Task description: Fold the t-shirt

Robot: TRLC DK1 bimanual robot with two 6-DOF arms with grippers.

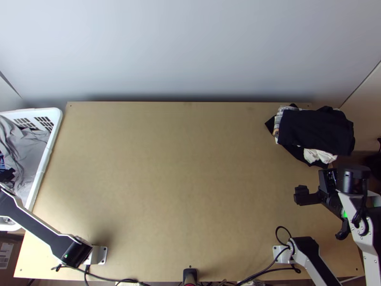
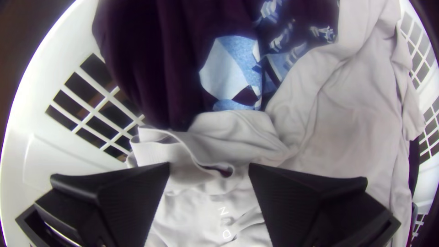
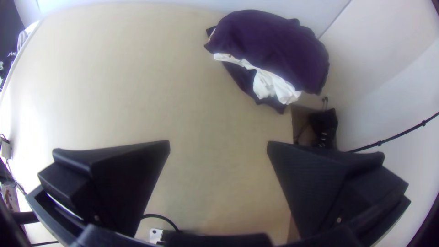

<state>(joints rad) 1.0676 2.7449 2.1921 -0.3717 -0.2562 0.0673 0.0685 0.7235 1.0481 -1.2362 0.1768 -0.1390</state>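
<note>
At the top view's left edge, my left gripper (image 1: 6, 175) is over the white basket, above light grey cloth (image 1: 24, 143). In the left wrist view my left gripper (image 2: 209, 169) stands open, its fingers on either side of a bunched grey garment (image 2: 238, 137) with a collar-like edge. Dark clothing with blue-white print (image 2: 233, 68) lies beside it. My right gripper (image 1: 320, 196) is over the table's right part, nearer than the clothes stack; in the right wrist view the right gripper (image 3: 218, 144) is open with bare table between its fingers.
The white basket (image 1: 58, 125) stands against the table's left side. A stack of dark and white folded clothes (image 1: 314, 128) lies at the table's far right corner. Cables (image 1: 266, 269) run along the near edge of the wooden table (image 1: 181, 181).
</note>
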